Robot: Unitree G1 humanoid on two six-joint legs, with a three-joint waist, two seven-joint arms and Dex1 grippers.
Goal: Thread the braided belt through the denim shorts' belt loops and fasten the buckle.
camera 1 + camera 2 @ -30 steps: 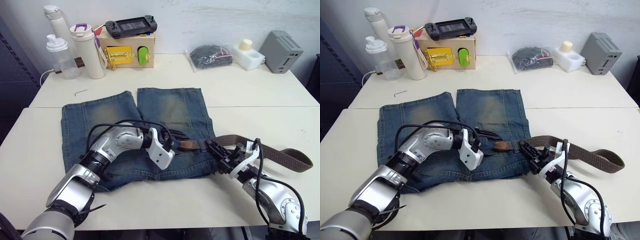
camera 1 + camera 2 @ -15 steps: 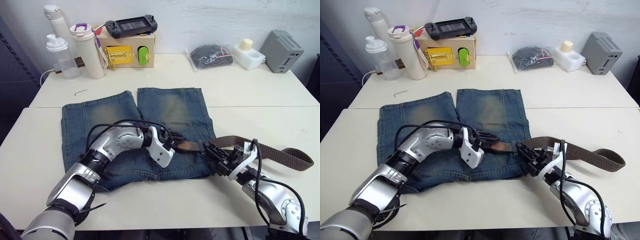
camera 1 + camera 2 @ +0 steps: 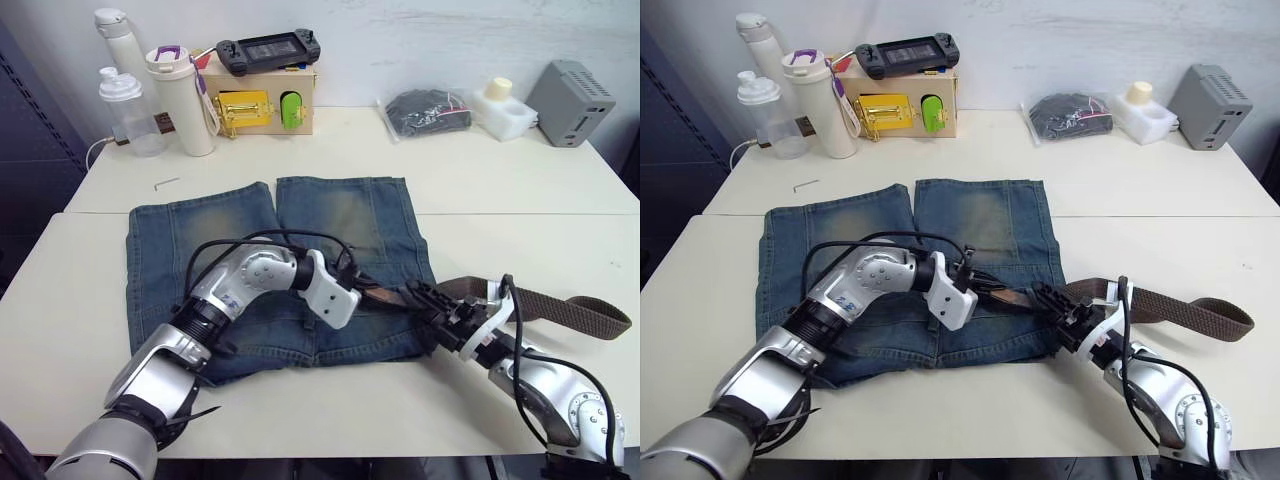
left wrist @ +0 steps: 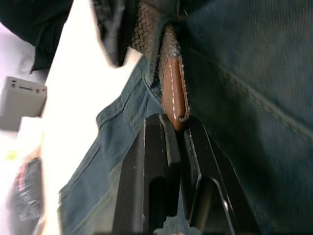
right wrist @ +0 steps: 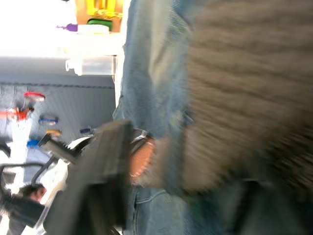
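We are working at two pale tables [image 3: 300, 420] pushed together against a white wall, with bottles, a wooden box carrying a game controller, a black pouch and a grey box lined up along the far edge. The denim shorts [image 3: 330, 215] are lying flat across the seam, legs pointing away from us and waistband nearest us.

The braided belt [image 3: 560, 305] is running along that waistband, its long axis going left to right. Its free length is trailing off the shorts on our right side and looping back on the bare table. Its brown leather tip [image 4: 174, 93] is poking out from under the denim near the right end of the waistband, probably from a belt loop, though we cannot make the loop out clearly.

Our left gripper [image 3: 352, 283] is sitting right at that tip; in the left wrist view its fingers [image 4: 151, 161] are pressed together on the tip's end, pinching it. Our right gripper [image 3: 428, 300] is lying on the belt at the shorts' right edge, its fingers opening rather than clamping it.

So the tip is already in the left gripper, and the belt behind it is stretching rightwards toward the right one. We judge that any further threading is going to mean drawing the tip leftwards along the waistband. We are not seeing the buckle.
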